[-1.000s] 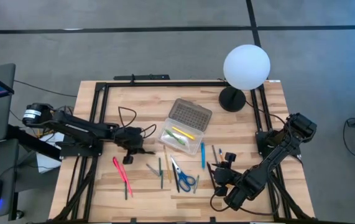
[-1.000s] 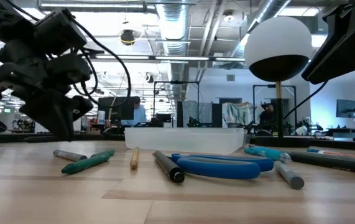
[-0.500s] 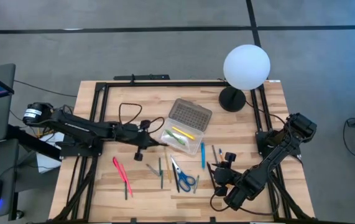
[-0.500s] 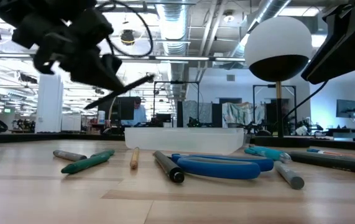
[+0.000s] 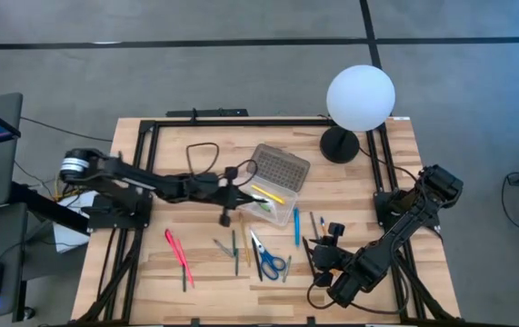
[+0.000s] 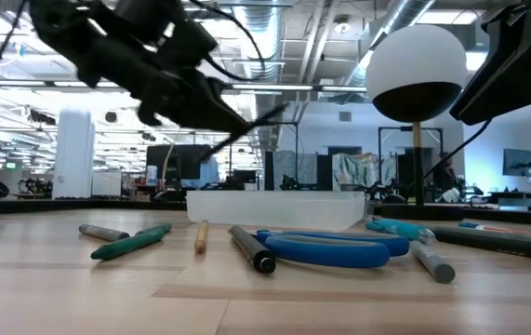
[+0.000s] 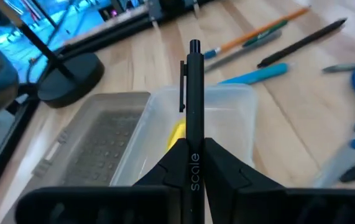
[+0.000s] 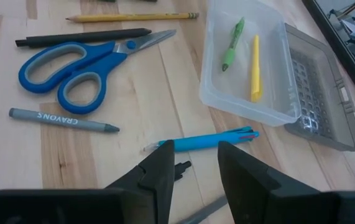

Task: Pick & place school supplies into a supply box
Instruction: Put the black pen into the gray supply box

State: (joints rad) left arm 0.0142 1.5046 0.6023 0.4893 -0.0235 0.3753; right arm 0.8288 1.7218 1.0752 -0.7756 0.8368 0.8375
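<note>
My left gripper point(image 5: 232, 193) is shut on a black pen point(image 7: 194, 93) and hangs over the left end of the supply box point(image 5: 264, 202). The box is a clear tray with its grey lid point(image 5: 279, 168) folded open behind it. A green and a yellow marker point(image 8: 254, 78) lie inside. On the table lie more school supplies: pink pens point(image 5: 179, 254), a green pencil point(image 5: 234, 250), blue-handled scissors point(image 5: 266, 257) and a blue pen point(image 5: 296, 227). My right gripper point(image 8: 196, 158) waits open above the blue pen at the near right, touching nothing. My left gripper pinches the black pen's barrel point(image 7: 193, 152) between its two fingers. The pen lies along the fingers and sticks out ahead of them, clip end point(image 7: 189, 59) forward. The fingers come from the table's left, slanting a little downward. The pen is lifted clear, above the box.
A white globe lamp point(image 5: 359, 98) on a black base stands at the far right, behind the box lid. Black cables point(image 5: 200, 159) loop over the left arm. A grey crayon point(image 8: 62, 119) and a yellow pencil point(image 8: 133, 17) lie near the scissors.
My left gripper has risen from low over the table's left part and gone toward the right, to the supply box. It has tipped up from pointing steeply down to nearly level. The black pen has gone with it, lifted clear of the table.
</note>
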